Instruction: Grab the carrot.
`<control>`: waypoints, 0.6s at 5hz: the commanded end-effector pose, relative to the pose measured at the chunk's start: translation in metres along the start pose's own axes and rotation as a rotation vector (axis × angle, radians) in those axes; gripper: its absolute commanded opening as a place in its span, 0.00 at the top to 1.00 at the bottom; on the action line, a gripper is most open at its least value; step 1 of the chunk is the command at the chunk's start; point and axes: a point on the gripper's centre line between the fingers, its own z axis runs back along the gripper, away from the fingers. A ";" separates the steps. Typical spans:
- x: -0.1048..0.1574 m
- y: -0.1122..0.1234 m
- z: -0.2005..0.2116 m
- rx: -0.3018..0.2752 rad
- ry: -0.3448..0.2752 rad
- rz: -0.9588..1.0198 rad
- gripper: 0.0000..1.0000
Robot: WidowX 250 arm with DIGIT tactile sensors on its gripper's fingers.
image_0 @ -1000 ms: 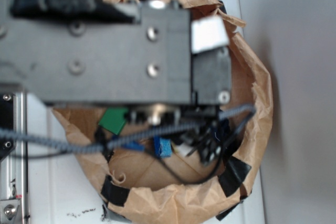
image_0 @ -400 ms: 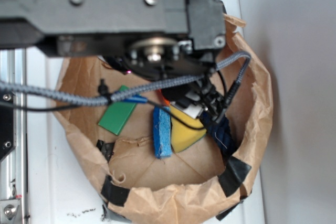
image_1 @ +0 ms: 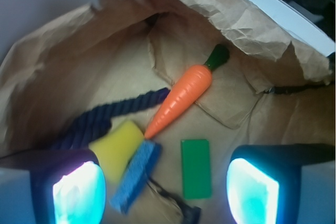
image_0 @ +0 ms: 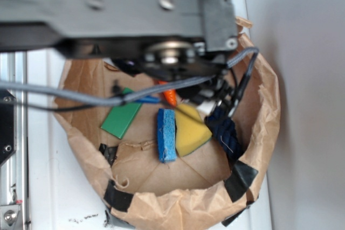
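Observation:
The carrot (image_1: 182,98) is glossy orange with a dark green stem and lies on the floor of a brown paper bag (image_1: 105,40), its tip touching a yellow sponge (image_1: 115,148). In the exterior view only a small orange piece of the carrot (image_0: 170,95) shows under the arm. My gripper (image_1: 165,192) hovers above the bag floor, open wide, nothing between its glowing pads (image_1: 79,195). The carrot lies ahead of the fingertips, apart from them.
A blue sponge (image_1: 137,174), a green flat block (image_1: 196,168) and a dark blue rope (image_1: 105,116) share the bag floor. The crumpled bag walls (image_0: 264,95) rise all round. The arm and its cables (image_0: 124,20) hide the bag's far half.
The arm has drawn back toward the top of the exterior view, uncovering the sponges and green block, and a bit of the carrot now shows. The gripper stays open.

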 end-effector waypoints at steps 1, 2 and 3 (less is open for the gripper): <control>0.023 0.012 -0.039 -0.032 -0.046 0.129 0.00; 0.032 0.008 -0.063 -0.058 -0.069 0.136 0.00; 0.040 0.004 -0.076 -0.071 -0.073 0.138 0.00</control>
